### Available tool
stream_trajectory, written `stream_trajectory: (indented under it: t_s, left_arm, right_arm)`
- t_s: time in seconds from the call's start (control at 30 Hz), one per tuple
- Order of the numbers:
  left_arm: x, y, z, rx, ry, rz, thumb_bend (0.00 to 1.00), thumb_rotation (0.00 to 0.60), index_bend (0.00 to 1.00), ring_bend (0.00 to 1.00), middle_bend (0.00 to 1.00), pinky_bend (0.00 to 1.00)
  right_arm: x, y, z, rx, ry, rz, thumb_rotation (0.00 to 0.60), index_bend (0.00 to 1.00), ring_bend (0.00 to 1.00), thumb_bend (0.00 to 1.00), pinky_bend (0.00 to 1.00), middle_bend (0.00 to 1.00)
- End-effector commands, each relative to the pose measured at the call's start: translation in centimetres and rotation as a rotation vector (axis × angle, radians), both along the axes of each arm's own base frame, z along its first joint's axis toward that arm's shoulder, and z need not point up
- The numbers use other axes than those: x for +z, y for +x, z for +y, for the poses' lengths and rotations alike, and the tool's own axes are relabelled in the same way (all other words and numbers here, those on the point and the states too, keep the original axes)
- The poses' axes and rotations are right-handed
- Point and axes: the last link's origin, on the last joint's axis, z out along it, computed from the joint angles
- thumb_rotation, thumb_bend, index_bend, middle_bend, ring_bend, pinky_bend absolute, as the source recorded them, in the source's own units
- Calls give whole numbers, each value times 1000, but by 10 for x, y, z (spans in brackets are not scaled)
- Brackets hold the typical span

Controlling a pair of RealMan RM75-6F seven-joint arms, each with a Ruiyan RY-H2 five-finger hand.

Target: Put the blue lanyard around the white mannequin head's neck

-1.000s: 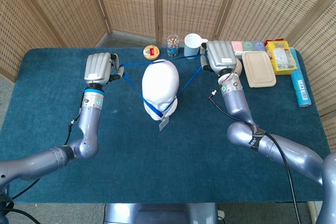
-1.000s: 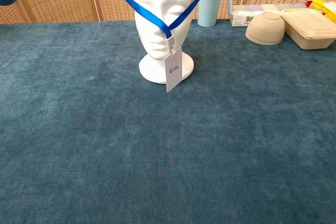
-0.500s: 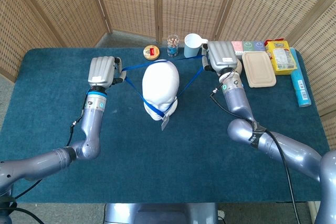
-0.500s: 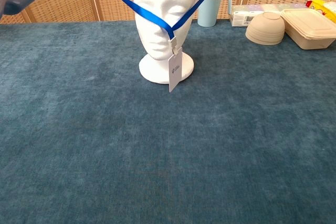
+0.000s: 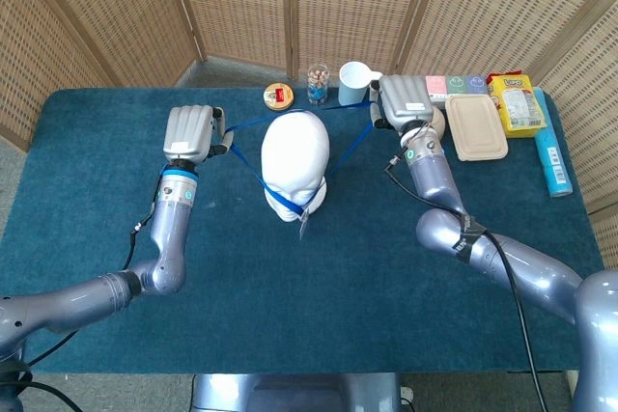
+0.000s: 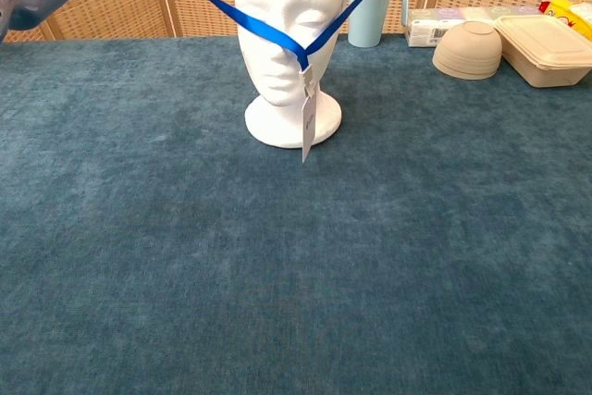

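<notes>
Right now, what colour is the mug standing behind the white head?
The mug is pale blue, clearest in the chest view, behind the mannequin head.

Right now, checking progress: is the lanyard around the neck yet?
Not yet. The blue lanyard crosses the mannequin head at the face, held by both hands.

White mannequin head (image 6: 289,25) upright on round base, mid-table, face toward chest camera. Blue lanyard (image 6: 246,18) stretched taut in a V across the face, meeting near the chin; white badge (image 6: 307,120) hangs edge-on there.
</notes>
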Motion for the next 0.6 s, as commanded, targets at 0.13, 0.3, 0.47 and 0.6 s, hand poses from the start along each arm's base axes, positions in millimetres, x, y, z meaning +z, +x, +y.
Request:
stream_trajectory:
  t_s: [0.13,0.3,0.47,0.6]
  left_arm:
    - [-2,0,0,4,-3,30,359,448,660,983,979,1000]
    - [-2,0,0,2,2,38,336,431,602,847,847,1000]
    - [-2,0,-1,0,5,52,290,430,559,720,731,961]
    - [-1,-1,-2,3,1,59,263,429,538,621,641,843]
  right_arm:
    - [0,-2,-6,-15,21,2,542,589,1000,598,1000,1000]
    - [1,-4,-8,-26,39,5,351,535,1000,606,1000,1000]
    - [3,-7,-10,-38,42,12,232,490,1000,592,1000,1000]
    - [5,-9,-10,-49,48,5,133,477,1000,550,1000,1000]
